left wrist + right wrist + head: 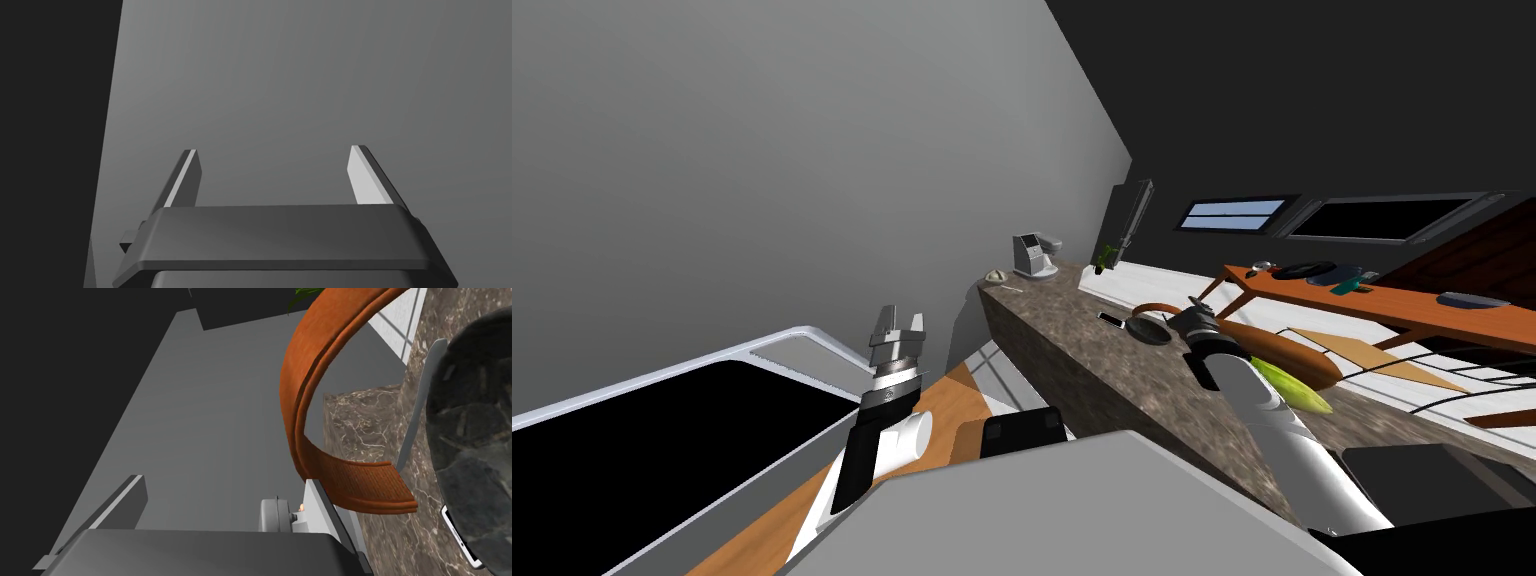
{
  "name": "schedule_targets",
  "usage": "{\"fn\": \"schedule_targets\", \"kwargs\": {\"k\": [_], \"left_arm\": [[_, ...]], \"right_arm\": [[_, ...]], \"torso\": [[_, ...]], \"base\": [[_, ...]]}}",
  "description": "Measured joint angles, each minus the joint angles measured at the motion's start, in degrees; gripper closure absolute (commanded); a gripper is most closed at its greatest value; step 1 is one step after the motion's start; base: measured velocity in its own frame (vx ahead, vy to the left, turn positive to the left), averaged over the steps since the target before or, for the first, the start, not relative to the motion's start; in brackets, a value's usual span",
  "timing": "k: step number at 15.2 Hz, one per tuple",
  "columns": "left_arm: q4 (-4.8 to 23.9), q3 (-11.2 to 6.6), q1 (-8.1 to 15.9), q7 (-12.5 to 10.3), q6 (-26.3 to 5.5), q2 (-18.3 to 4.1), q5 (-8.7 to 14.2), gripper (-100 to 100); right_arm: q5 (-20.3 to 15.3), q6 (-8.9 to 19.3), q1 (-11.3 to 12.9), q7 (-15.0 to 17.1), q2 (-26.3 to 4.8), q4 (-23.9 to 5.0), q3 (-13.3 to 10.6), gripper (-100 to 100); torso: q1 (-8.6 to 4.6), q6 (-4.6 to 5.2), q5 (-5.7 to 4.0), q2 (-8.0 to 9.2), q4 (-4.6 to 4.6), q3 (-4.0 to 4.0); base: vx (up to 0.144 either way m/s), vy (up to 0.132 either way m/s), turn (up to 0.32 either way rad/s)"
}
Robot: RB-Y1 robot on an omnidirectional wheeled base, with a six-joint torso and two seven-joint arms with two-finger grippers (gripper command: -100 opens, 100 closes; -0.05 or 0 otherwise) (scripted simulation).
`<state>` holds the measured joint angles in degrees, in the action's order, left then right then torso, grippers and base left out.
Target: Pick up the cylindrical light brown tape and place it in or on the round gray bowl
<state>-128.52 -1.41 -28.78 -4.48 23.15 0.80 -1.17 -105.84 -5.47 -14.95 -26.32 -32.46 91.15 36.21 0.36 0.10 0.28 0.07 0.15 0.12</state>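
The tape [300,403] is a wide orange-brown ring on the marbled counter [357,418]; in the head view the tape [1152,307] is a small arc. Its near band lies over the tip of one finger [320,508] of my right gripper [222,480], which is open, with nothing between its fingers. Beside the tape sits the round dark grey bowl [472,438], at the counter's middle in the head view [1153,333]. My right gripper [1184,318] hovers just next to both. My left gripper [898,326] is raised by the wall, open and empty [274,150].
A white phone [457,535] lies by the bowl, and a thin grey blade [420,408] stands between bowl and tape. A grey appliance [1034,255] and a plant [1107,258] are at the counter's far end. A wooden table [1412,305] stands beyond.
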Motion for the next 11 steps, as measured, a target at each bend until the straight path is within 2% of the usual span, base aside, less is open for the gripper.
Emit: {"fn": "schedule_targets", "kwargs": {"k": [2, 4, 7, 11], "left_arm": [[0.0, 0.0, 0.0, 0.0, 0.0, 0.0, 0.0, 0], [0.0, 0.0, 0.0, 0.0, 0.0, 0.0, 0.0, 0], [0.0, 0.0, 0.0, 0.0, 0.0, 0.0, 0.0, 0], [0.0, 0.0, 0.0, 0.0, 0.0, 0.0, 0.0, 0]], "right_arm": [[0.1, -1.9, 0.3, 0.8, -1.2, -0.1, 1.4, -100], [2.1, -2.5, -0.2, 1.0, -3.6, -0.9, 1.4, -100], [1.1, -4.7, 0.3, 2.2, -4.0, -0.6, 3.0, -100], [1.1, -4.8, 0.3, 2.2, -3.9, -0.6, 3.0, -100]], "torso": [[0.08, -0.01, 0.02, -0.05, -0.01, -0.03], [0.02, 0.0, 0.01, -0.07, -0.02, -0.04], [-0.11, -0.02, -0.03, 0.04, 0.0, 0.01], [-0.27, -0.01, -0.07, 0.18, 0.03, 0.1]], "base": [[0.068, 0.082, -0.063], [0.064, 0.059, -0.057], [0.027, 0.028, -0.015], [0.001, 0.001, 0.0]]}}
